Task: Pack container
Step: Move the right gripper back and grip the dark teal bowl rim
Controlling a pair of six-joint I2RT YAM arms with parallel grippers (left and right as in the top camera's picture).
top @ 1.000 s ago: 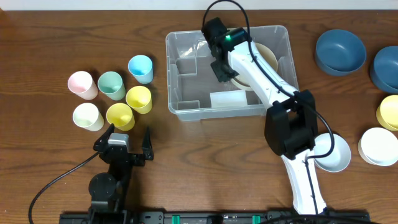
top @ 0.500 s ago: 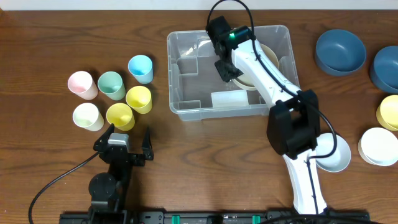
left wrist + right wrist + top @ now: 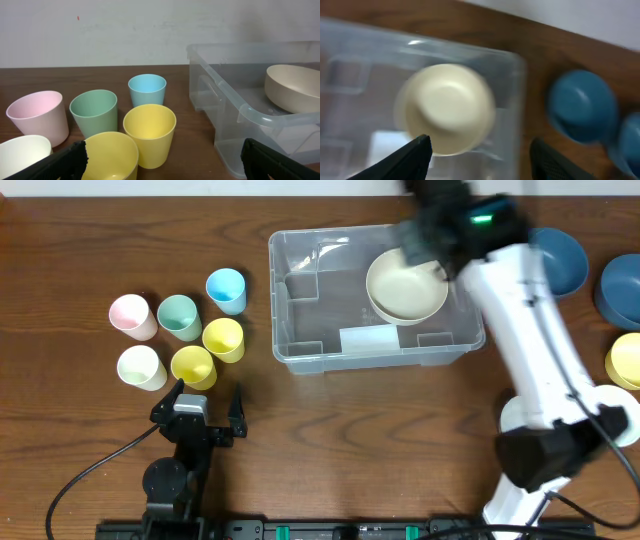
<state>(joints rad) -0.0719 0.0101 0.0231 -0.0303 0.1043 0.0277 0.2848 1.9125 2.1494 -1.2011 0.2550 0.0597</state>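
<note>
Hovering above the clear plastic container (image 3: 276,300), the right tool (image 3: 479,142) has its two fingers spread wide with nothing between them. Directly beneath it a cream bowl (image 3: 447,107) sits upright on the container's floor, apart from both fingers. By my reading that piece is already packed and the tool is free for another. The bowl fills the half of the container under this tool, beside a white label (image 3: 368,340). The other half, with its moulded steps, is bare, which looks like room kept for smaller items. Off to this tool's right on the tabletop lie two dark blue bowls (image 3: 546,262), with a yellow bowl (image 3: 628,360) and a white bowl (image 3: 610,415) farther along that side. These are probably the stock it draws from. Both the wrist view and the overhead view of this arm are smeared, so finer detail cannot be told. The left tool (image 3: 200,405) is held still above the tabletop with fingers likewise spread and empty. Just ahead of it cluster six cups: pink (image 3: 132,315), green (image 3: 179,316), light blue (image 3: 226,289), two yellow (image 3: 223,338) and white (image 3: 140,366). All stand upright with mouths up and clear of each other, so each seems to offer a rim for pinching. The container stands ahead and to the right of that tool, near the cups.
</note>
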